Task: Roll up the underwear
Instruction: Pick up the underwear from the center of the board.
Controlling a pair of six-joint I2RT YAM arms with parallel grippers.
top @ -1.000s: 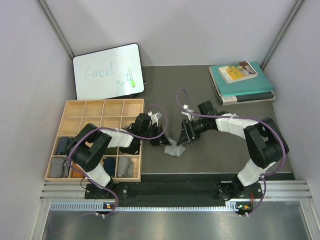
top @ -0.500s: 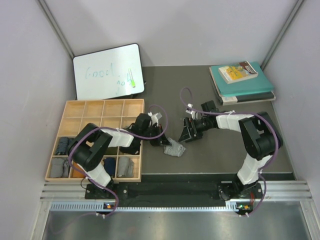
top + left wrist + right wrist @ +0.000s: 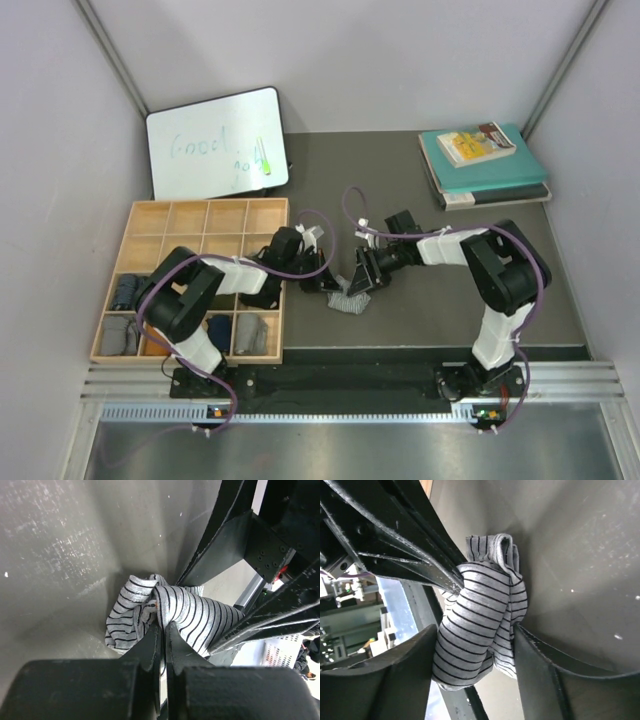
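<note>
Pinching a fold of the striped underwear (image 3: 192, 615), the left jaws are pressed together with only a thin ridge of cloth caught at their tips. The right jaws stand wider. They bracket the bunched underwear (image 3: 480, 625) from both sides, each finger touching it, so they seem to hold it, though how firmly is hard to judge. The two sets of jaws almost meet over the cloth, and the left ones fill the upper corner of the right wrist view.

The underwear (image 3: 347, 298) is a small crumpled bundle on the dark tabletop (image 3: 450, 300), just right of the wooden tray (image 3: 130, 213) and near the front edge. It looks partly rolled at best — one end is a loose flap folded over, not tucked in.

Several things could go wrong from here:
- The left pinch is shallow, so a pull from the right side could drag the fold out and let the bundle spring open.
- With so little room, closing or turning either wrist could knock one set of jaws against the other.
- The loose flap may trail outside the roll if it is not gathered in first.
- The soft cloth may slide on the smooth tabletop instead of turning.
</note>
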